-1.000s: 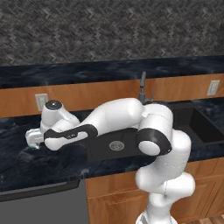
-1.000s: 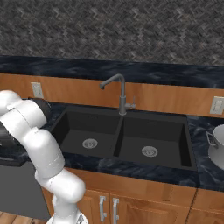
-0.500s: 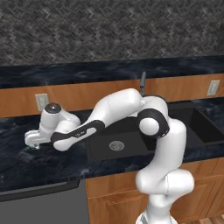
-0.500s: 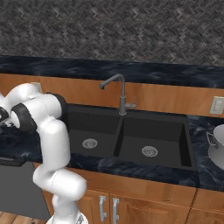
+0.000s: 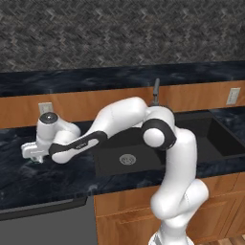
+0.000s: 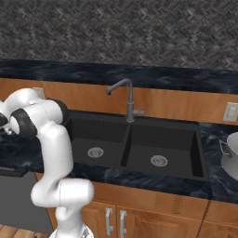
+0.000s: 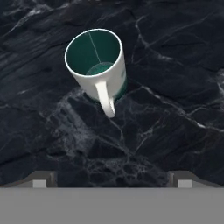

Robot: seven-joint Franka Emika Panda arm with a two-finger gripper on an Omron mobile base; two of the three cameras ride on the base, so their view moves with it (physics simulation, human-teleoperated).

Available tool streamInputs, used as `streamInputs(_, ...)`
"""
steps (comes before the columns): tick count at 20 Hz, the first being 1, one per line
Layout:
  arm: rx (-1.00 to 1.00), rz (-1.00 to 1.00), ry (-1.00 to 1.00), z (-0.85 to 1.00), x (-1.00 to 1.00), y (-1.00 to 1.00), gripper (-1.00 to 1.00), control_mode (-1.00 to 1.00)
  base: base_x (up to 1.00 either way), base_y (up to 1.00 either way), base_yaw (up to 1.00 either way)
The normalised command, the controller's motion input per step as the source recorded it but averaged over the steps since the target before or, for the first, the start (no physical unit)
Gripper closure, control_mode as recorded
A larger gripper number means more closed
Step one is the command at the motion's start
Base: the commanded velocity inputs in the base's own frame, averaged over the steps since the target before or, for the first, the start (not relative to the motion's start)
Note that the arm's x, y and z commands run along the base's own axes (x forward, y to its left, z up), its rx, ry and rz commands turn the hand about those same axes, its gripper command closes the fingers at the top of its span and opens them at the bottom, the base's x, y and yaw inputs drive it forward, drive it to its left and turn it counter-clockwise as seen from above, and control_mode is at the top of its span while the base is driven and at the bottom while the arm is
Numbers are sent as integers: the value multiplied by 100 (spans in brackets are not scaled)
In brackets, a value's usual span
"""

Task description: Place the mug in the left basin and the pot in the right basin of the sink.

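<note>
The dark marble counter (image 6: pixel 218 183) runs along the wall under a grey patterned backsplash (image 6: pixel 139 37), with wooden cabinets (image 6: pixel 139 209) below it. Set into the counter is the sink (image 6: pixel 135 144), black and with two bowls, and a tall grey faucet (image 6: pixel 128 100) stands behind its middle divider. The left basin (image 6: pixel 95 139) and the right basin (image 6: pixel 162 148) each show a round steel drain, and nothing lies in either of them. The white arm (image 5: pixel 124 119) reaches from its base, in front of the sink, far out to the left of the sink over the counter. To the right of the sink, at the edge of the right base view, the pot (image 6: pixel 230 151) stands on the counter. The gripper (image 7: pixel 109 181) points down at the counter left of the sink with its jaws spread wide apart and nothing between them. The mug (image 7: pixel 98 65) stands upright on the counter left of the sink, below the gripper and apart from the finger tips (image 7: pixel 41 180), with its handle turned toward the hand.
</note>
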Motion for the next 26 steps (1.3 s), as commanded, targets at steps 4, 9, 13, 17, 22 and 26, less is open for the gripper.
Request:
streamInputs(4, 0, 0, 0, 0, 17, 0, -100, -100, 0, 0, 0)
streamInputs(9, 0, 0, 0, -5, 15, 0, -100, -100, 0, 0, 0)
streamInputs(13, 0, 0, 0, -14, 18, 0, -100, -100, 0, 0, 0)
streamInputs(17, 0, 0, 2, -26, 23, 0, -100, -100, 0, 0, 0)
streamInputs(22, 0, 0, 2, -31, 29, 2, -100, -100, 0, 0, 0)
streamInputs(26, 0, 0, 1, -22, 24, 21, -100, -100, 0, 0, 0)
